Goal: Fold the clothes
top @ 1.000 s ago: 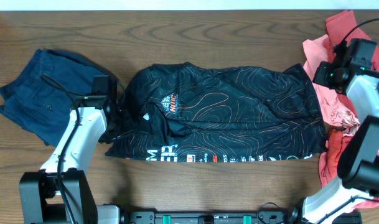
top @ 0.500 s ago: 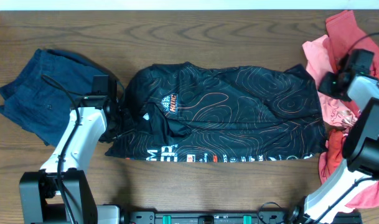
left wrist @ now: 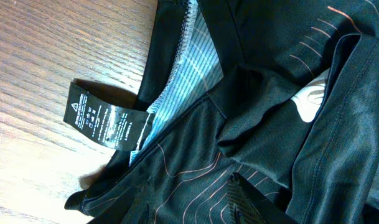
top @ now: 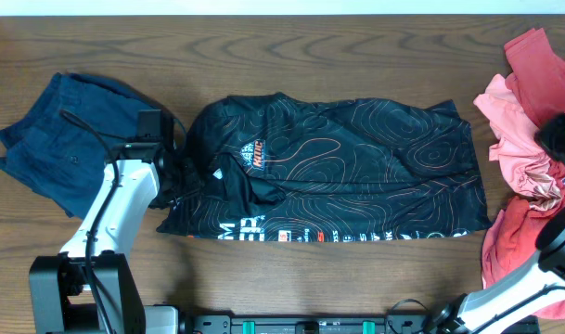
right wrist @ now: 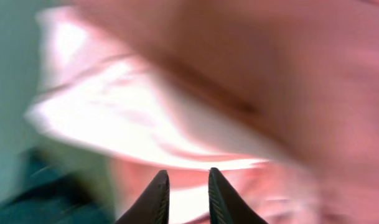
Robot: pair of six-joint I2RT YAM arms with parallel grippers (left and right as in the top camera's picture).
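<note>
A black jersey [top: 338, 172] with orange contour lines lies flat across the middle of the table, folded into a wide band. My left gripper [top: 175, 176] hovers above its left edge. In the left wrist view the fingers [left wrist: 195, 208] are apart, with jersey cloth [left wrist: 270, 93] lying below them and nothing between them, and the care label [left wrist: 105, 118] sticks out onto the wood. My right gripper [top: 553, 137] is at the far right edge over the pink and red clothes [top: 523, 111]. Its fingers [right wrist: 184, 180] are nearly together with nothing between them, above blurred pink cloth [right wrist: 195, 81].
Navy shorts [top: 64, 139] lie at the left, beside my left arm. The pile of pink and red clothes fills the right edge down to the front [top: 519, 237]. Bare wooden table [top: 291, 46] runs along the back and front of the jersey.
My right arm has swung from the jersey's upper right corner out to the far right edge, uncovering the pink clothes. The left arm has not moved.
</note>
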